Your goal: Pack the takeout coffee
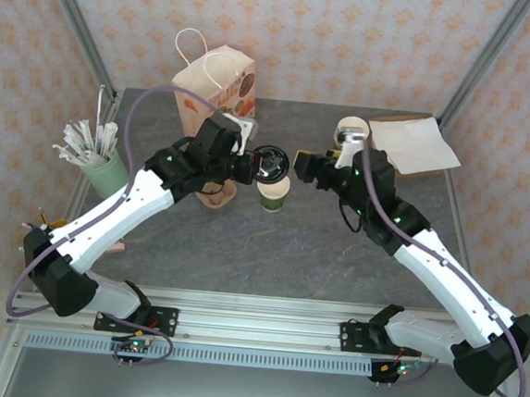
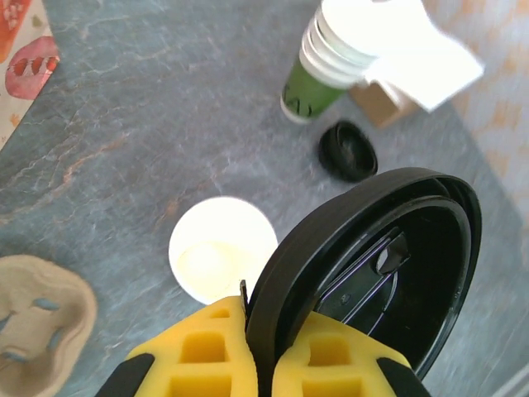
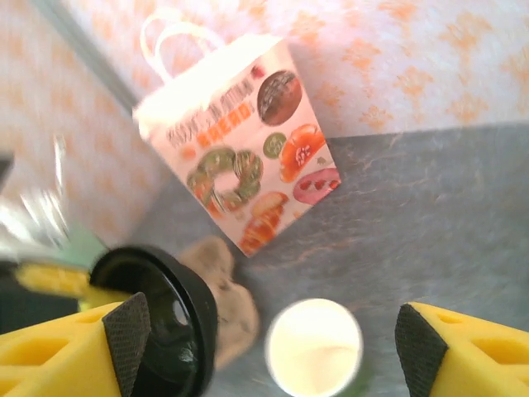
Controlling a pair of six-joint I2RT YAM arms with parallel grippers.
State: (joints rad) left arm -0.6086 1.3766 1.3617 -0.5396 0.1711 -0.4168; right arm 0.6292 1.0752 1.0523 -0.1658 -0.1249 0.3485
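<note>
The takeout coffee cup [image 1: 273, 193], dark green with a cream inside, stands upright and lidless on the grey table. Its round black lid [image 1: 271, 162] hangs just above and behind the cup, pinched at its rim by my left gripper [image 1: 249, 165]. In the left wrist view the yellow fingers [image 2: 207, 356] are shut on the lid [image 2: 364, 265], with the cup [image 2: 221, 248] below. My right gripper [image 1: 303, 165] stands open beside the lid. In the right wrist view the wide-apart fingers [image 3: 463, 356] frame the cup [image 3: 314, 347], and the lid [image 3: 165, 331] sits by the left finger.
A printed paper bag [image 1: 217, 83] stands at the back left. A beige cup carrier [image 1: 217, 192] lies left of the cup. A stack of green cups [image 1: 352, 132], a spare black lid [image 2: 348, 150] and white napkins [image 1: 411, 142] are back right. A mint cup of sticks [image 1: 105, 171] stands far left.
</note>
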